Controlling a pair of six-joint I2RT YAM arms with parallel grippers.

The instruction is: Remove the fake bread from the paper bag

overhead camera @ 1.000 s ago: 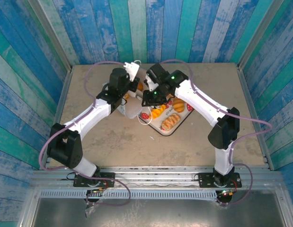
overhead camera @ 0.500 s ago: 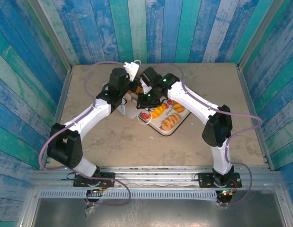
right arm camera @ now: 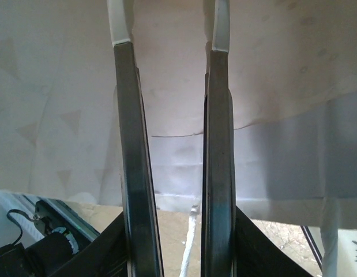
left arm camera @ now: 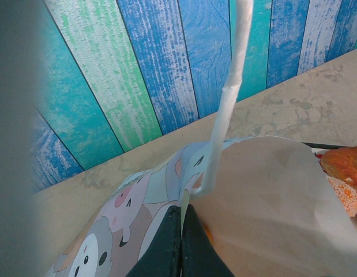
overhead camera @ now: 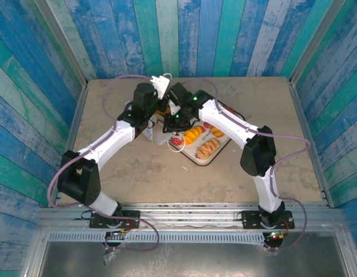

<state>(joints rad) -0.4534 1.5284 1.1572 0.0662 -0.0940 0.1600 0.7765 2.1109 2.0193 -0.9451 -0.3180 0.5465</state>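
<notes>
The left claw [left arm camera: 181, 218] is squeezed tight on the top edge of the paper bag [left arm camera: 265, 196]. Its two dark fingers meet right where the paper folds. On one side of them is the outside of the bag, with cartoon animal faces. On the other side is the plain inside. A thin white handle [left arm camera: 230, 98] goes straight up from that edge, just past the fingertips. So the open end of the bag is at this claw.

From above, the left claw [overhead camera: 150, 118] is at the far end of the bag [overhead camera: 159, 134] and the right claw is over its nearer part. The white paper stretches from the left claw toward the near side of the table [overhead camera: 166, 179]. That looks like its long way.

The right claw [right arm camera: 169, 26] is open just a little. There is a narrow gap between its fingers [right arm camera: 132, 173], and I see nothing in the gap. The fingers point at white bag paper [right arm camera: 270, 69] with pale triangles. I cannot tell if the tips are inside the bag.

The fake bread [overhead camera: 194, 135] I can see lies on a tray [overhead camera: 196, 160], just to the right of the right claw, next to the bag. A braided roll [overhead camera: 206, 150] there lies slanted, its long way going from near-left to far-right. The left wrist view shows a brown piece [left arm camera: 344, 164] out to the right of the left claw.
</notes>
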